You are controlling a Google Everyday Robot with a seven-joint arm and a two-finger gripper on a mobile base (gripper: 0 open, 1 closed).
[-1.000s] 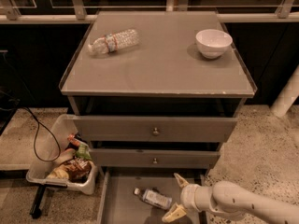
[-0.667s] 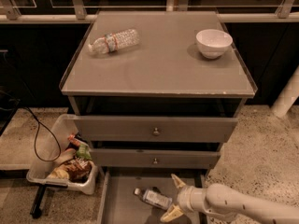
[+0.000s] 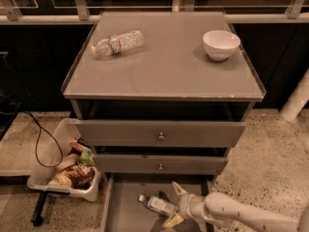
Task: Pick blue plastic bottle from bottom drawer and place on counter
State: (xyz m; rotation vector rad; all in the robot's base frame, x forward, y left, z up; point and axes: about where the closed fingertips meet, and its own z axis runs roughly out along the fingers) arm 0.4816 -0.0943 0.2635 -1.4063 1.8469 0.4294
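Note:
The blue plastic bottle lies on its side in the open bottom drawer, white cap pointing left. My gripper reaches in from the lower right on a white arm. Its pale fingers are spread, one above and one below the bottle's right end, with the bottle's base between them. The counter is the grey top of the cabinet, above the two upper drawers.
A clear crinkled water bottle lies at the counter's back left. A white bowl stands at its back right. A white bin of snack packets sits on the floor left of the cabinet, with a black cable beside it.
My gripper has moved left inside the bottom drawer, closing in around the bottle's right end. The bottle has not moved.

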